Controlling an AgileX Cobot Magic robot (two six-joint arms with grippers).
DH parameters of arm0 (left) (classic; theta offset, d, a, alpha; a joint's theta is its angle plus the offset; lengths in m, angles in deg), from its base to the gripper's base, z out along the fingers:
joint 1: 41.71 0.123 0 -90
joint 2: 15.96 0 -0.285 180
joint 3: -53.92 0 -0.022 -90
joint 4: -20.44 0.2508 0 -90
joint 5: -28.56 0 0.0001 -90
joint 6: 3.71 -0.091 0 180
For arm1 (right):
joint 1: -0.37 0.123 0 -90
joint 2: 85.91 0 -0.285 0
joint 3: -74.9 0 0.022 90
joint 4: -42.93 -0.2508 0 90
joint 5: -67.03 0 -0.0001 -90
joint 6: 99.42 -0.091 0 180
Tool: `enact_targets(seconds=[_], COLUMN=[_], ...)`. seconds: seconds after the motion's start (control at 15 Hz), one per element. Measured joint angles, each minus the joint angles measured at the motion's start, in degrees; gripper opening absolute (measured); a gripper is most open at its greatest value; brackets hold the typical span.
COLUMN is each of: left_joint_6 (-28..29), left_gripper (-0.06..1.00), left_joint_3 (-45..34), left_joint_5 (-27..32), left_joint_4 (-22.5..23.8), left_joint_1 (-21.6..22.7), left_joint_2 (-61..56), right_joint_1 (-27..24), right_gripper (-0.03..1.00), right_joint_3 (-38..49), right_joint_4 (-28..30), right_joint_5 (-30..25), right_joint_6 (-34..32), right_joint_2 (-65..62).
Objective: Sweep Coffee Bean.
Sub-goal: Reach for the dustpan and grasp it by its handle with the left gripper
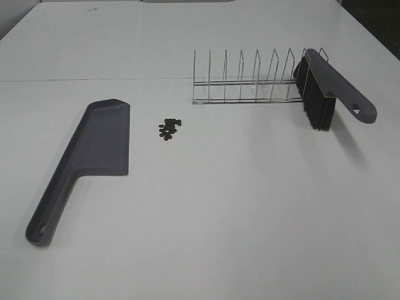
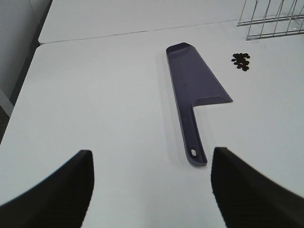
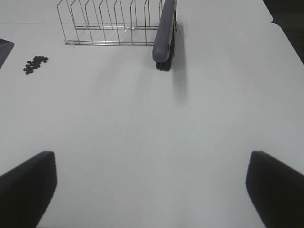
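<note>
A small cluster of dark coffee beans (image 1: 169,129) lies on the white table, just right of the grey dustpan (image 1: 87,159), which lies flat with its handle toward the front. The beans also show in the left wrist view (image 2: 241,61) and the right wrist view (image 3: 35,64). A grey brush with black bristles (image 1: 325,90) leans in the right end of a wire rack (image 1: 250,78). No arm shows in the exterior view. My left gripper (image 2: 152,190) is open and empty, back from the dustpan's handle (image 2: 194,142). My right gripper (image 3: 152,190) is open and empty, well short of the brush (image 3: 164,35).
The wire rack (image 3: 109,23) stands at the back centre-right. A seam (image 1: 94,79) between two tabletops runs across behind the dustpan. The table's left edge (image 2: 21,90) shows in the left wrist view and a dark floor past its far right corner (image 1: 375,25).
</note>
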State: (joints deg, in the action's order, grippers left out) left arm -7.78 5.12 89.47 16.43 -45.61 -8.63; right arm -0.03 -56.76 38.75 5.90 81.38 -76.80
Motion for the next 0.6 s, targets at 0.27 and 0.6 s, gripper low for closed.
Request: enact_targets(seconds=[0.27, 0.6], left_joint_6=[0.0, 0.0], left_gripper=[0.64, 0.64], left_joint_3=[0.0, 0.0], left_joint_5=[0.0, 0.0], left_joint_4=[0.0, 0.0], left_joint_1=[0.0, 0.0], left_joint_2=[0.0, 0.0], right_joint_1=[0.0, 0.0], right_gripper=[0.95, 0.95], right_joint_3=[0.0, 0.0], right_joint_4=[0.0, 0.0], right_joint_5=[0.0, 0.0], right_joint_6=[0.0, 0.0], right_joint_2=[0.0, 0.0])
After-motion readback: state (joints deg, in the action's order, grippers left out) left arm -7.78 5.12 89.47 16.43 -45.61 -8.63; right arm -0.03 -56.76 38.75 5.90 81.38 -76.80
